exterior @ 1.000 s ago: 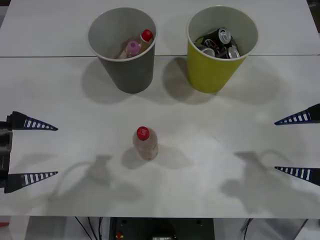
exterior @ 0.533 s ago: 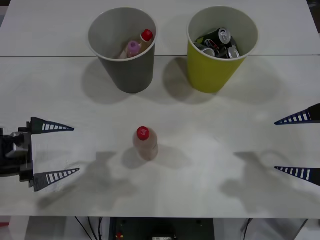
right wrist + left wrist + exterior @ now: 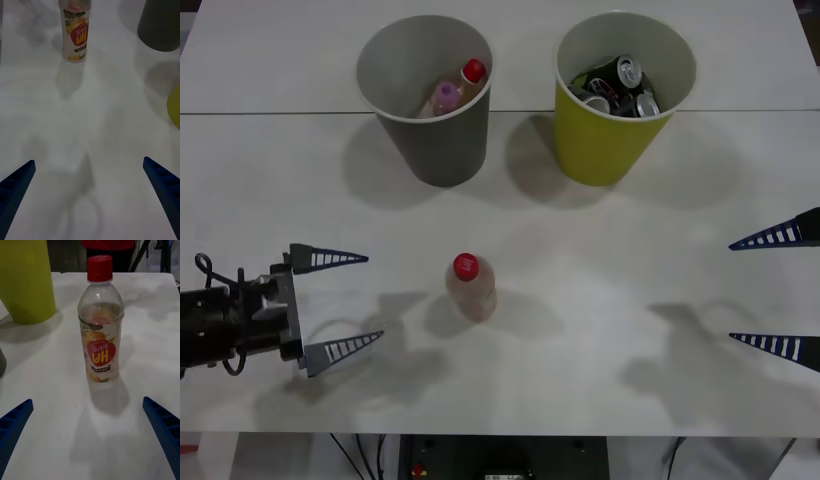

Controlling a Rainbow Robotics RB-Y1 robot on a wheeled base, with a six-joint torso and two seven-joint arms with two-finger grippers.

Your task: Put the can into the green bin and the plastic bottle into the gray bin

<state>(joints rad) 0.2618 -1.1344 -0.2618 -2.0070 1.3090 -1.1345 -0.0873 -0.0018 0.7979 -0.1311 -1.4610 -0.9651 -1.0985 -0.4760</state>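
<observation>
A lab-like test bench: a plain white laminate table [image 3: 280, 180] across the frame, black cables [image 3: 355, 450] hanging below its lower edge.

- Left gripper [image 3: 350, 303]: two dark blue tapered fingers, pale ribbed slots along each; wedge-shaped.
- Left wrist block black and grey, boxy, with a thin black looped cable.
- Right gripper [image 3: 772, 292]: same blue ribbed, pointed fingers.
</observation>
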